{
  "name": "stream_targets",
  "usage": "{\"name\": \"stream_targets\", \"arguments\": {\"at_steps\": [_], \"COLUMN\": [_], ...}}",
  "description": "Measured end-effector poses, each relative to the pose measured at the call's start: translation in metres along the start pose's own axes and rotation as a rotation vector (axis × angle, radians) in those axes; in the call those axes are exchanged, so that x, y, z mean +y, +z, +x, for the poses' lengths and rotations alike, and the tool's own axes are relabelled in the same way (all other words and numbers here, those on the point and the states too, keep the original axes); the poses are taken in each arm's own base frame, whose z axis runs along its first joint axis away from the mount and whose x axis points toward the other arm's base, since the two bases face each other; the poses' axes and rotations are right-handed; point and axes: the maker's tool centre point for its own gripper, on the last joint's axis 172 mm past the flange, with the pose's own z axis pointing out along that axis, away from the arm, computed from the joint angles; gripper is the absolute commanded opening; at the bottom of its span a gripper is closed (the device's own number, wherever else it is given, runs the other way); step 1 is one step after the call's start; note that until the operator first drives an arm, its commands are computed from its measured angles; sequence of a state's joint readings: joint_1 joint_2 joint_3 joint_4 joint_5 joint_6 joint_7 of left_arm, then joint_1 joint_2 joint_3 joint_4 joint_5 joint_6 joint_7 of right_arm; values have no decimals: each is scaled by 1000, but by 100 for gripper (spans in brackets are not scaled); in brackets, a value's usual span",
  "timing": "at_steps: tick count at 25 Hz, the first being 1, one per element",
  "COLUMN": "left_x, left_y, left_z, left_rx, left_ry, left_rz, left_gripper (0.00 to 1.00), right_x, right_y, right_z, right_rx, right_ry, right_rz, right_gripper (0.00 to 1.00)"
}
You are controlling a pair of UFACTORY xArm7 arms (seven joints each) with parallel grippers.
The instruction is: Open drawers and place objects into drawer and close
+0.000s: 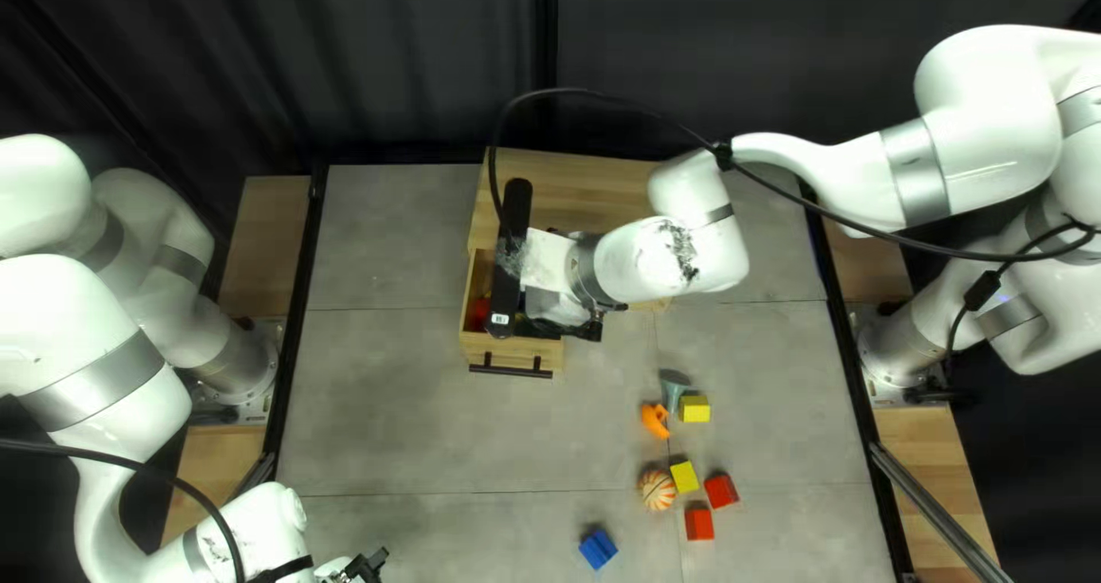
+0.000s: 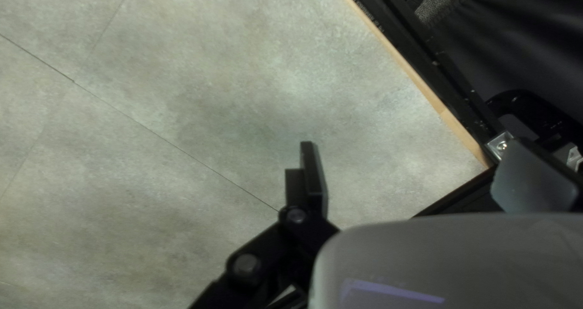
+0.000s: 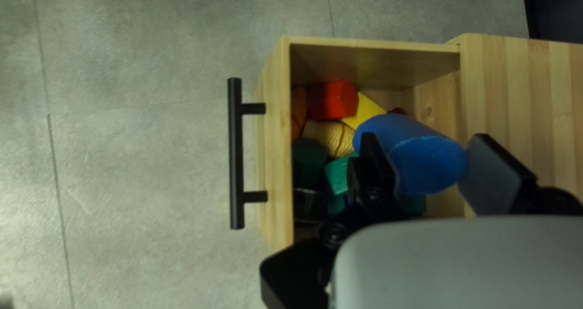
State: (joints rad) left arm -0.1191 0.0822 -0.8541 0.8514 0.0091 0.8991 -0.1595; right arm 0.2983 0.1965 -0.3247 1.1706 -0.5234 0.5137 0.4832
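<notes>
My right fingers (image 3: pixel 495 175) part-spread, gripping blue cylinder (image 3: pixel 419 154) over drawer (image 3: pixel 277 163); left fingers (image 2: pixel 314 175) wide, empty. If I drop it on piled blocks (image 3: pixel 330 100), might stick up, jam closing.

- Open: wooden drawer (image 3: pixel 274 145) with black bar handle (image 3: pixel 235 154), containing red block (image 3: pixel 331 100), ribbed yellow piece (image 3: pixel 335 139) and green pieces (image 3: pixel 308 160).
- Tilted above it, clamped in right end effector (image 1: pixel 590 329): blue cylinder (image 3: pixel 419 154).
- On bench (image 1: pixel 401 423), near one another: curved orange piece (image 1: pixel 654 420), grey-green piece (image 1: pixel 673 392), yellow cube (image 1: pixel 695 409).
- Closer to near edge: striped orange ball (image 1: pixel 658 490) beside second yellow cube (image 1: pixel 685 476), two red cubes (image 1: pixel 721 491); farther left, blue cube (image 1: pixel 598 549).
</notes>
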Motion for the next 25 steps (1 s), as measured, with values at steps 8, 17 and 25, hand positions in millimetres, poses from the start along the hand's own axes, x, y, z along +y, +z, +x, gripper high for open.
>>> {"name": "stream_targets", "arguments": {"at_steps": [8,17,25], "left_x": [0,0,0], "left_y": [0,0,0], "left_z": [0,0,0], "left_rx": [0,0,0], "left_ry": [0,0,0], "left_rz": [0,0,0], "left_gripper": [100,100,100], "right_x": [-6,-100,-204], "right_y": [-7,-56,-94], "right_z": [-2,-40,-117], "right_rx": [-4,-39,-178], "right_ry": [19,1,-103], "right_rz": [2,38,59], "right_gripper": [100,100,100]}}
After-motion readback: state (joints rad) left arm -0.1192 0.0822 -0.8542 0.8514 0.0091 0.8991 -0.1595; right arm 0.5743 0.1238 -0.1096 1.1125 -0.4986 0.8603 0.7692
